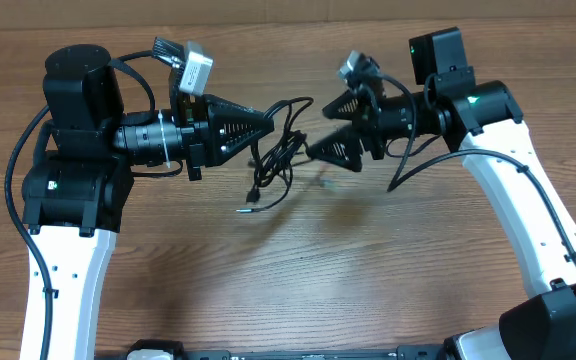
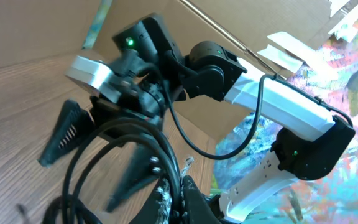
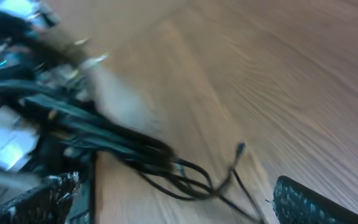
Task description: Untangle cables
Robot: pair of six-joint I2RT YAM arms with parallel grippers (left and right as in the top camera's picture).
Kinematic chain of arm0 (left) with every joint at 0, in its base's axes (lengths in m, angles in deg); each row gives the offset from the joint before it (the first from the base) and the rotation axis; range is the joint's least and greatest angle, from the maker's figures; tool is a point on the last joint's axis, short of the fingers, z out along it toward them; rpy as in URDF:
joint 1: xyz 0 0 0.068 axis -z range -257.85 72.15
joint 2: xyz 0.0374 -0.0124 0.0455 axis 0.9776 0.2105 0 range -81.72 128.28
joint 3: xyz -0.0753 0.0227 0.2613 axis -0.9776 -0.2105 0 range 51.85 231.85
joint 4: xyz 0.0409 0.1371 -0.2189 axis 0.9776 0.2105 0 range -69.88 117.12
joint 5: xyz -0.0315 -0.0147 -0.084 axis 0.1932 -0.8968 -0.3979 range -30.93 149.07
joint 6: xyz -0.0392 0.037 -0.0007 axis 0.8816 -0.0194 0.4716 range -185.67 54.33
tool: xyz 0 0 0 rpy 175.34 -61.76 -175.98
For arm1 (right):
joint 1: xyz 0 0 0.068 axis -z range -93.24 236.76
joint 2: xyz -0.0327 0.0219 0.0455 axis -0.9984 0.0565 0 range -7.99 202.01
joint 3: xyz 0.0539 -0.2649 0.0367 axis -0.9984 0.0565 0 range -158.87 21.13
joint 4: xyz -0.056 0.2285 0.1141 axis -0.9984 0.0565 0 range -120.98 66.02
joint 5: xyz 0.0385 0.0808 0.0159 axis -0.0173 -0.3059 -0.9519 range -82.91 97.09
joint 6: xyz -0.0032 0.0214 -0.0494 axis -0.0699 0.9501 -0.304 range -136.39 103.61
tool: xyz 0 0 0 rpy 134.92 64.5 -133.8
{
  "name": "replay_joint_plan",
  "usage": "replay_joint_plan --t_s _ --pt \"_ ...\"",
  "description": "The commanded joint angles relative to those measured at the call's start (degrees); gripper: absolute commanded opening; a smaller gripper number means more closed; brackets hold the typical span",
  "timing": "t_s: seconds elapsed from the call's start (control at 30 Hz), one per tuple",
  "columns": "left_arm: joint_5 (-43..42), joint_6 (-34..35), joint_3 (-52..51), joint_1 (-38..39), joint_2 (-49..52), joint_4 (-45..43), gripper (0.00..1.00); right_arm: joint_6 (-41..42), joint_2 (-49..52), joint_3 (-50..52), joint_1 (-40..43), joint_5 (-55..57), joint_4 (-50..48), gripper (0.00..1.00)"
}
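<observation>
The thin black cables (image 1: 280,152) hang in tangled loops between my two grippers, with plug ends (image 1: 252,197) well above the wooden table. My left gripper (image 1: 264,124) points right and is shut on the cables; in the left wrist view the cords (image 2: 114,134) run out from between its closed fingertips (image 2: 180,198). My right gripper (image 1: 326,128) is open, its two fingers spread wide just right of the loops and not touching them. In the blurred right wrist view the cables (image 3: 188,177) hang ahead of the open jaws (image 3: 173,208).
The wooden table (image 1: 368,270) spreads under both arms. A cardboard wall (image 2: 36,28) stands behind it. The thicker black cable (image 1: 413,165) of the right arm loops under its wrist. The left arm's base (image 1: 73,190) stands at the left.
</observation>
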Motion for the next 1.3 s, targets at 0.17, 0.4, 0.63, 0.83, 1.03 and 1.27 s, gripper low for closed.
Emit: replay_joint_plan --t_s 0.17,0.4,0.63,0.83,1.03,1.27 --pt "-5.77 -2.01 1.73 -0.31 -1.44 -3.45 0.04 -20.44 -0.2 0.15 -0.81 -11.76 4.26 1.0" --pt "-5.99 -2.01 1.73 -0.22 -1.4 -3.69 0.04 -20.33 -0.2 0.15 -4.07 -15.72 3.23 1.0" --pt "-5.55 -2.86 1.73 -0.35 -1.4 -4.13 0.04 -20.28 -0.2 0.15 -6.99 -15.72 5.31 0.13" --pt "-0.68 -3.15 1.7 -0.35 -1.4 -3.87 0.04 -20.06 -0.2 0.13 -6.75 -15.72 6.91 0.04" --pt "8.22 -11.96 1.7 -0.33 -1.36 5.73 0.04 -16.33 -0.2 0.13 -6.29 -15.72 6.38 0.04" --pt "13.29 -24.87 1.7 -0.22 -1.36 19.98 0.45 -5.35 -0.2 0.13 -4.94 -14.51 2.56 0.04"
